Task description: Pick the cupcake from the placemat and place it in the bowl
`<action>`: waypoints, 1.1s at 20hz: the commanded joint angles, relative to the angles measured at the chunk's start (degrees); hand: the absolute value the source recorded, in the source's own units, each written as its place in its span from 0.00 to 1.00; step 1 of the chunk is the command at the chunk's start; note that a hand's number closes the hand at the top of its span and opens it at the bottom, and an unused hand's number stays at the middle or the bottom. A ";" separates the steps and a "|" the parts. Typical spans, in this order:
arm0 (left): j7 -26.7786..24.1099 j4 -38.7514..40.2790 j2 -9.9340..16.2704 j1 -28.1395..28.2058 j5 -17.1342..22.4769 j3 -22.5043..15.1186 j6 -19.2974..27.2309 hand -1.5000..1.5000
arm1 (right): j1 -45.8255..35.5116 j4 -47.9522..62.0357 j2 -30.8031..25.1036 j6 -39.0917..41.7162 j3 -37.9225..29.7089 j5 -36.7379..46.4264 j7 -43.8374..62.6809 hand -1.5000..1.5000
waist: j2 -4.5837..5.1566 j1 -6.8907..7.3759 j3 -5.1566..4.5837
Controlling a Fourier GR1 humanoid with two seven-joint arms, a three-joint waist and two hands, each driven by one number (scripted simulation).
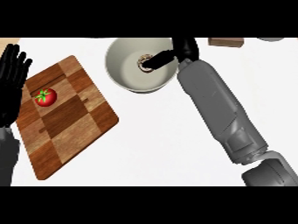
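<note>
The right hand [177,51] reaches over the rim of the bowl [122,70], its fingers curled around the cupcake [144,61], which sits inside the bowl. The left hand [6,83] rests open at the left edge, fingers straight.

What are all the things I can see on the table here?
bowl: one, pale grey, top middle of the table.
cupcake: one, brown and pale, inside the bowl at the right robot hand's fingertips.
wooden board: one, brown checkered, left side.
tomato: one, red with green top, on the board.
brown block: one, top right edge, partly cut off.
table: one, white.
left robot hand: one, black, open, resting at left edge.
right robot hand: one, black, over the bowl, fingers around the cupcake.
</note>
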 commanded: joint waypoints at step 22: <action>0.77 2.04 1.85 -0.77 1.28 2.72 -1.02 0.50 | 13.33 4.54 -26.01 16.41 -21.43 -19.08 -26.39 0.00 | -0.34 -2.17 0.05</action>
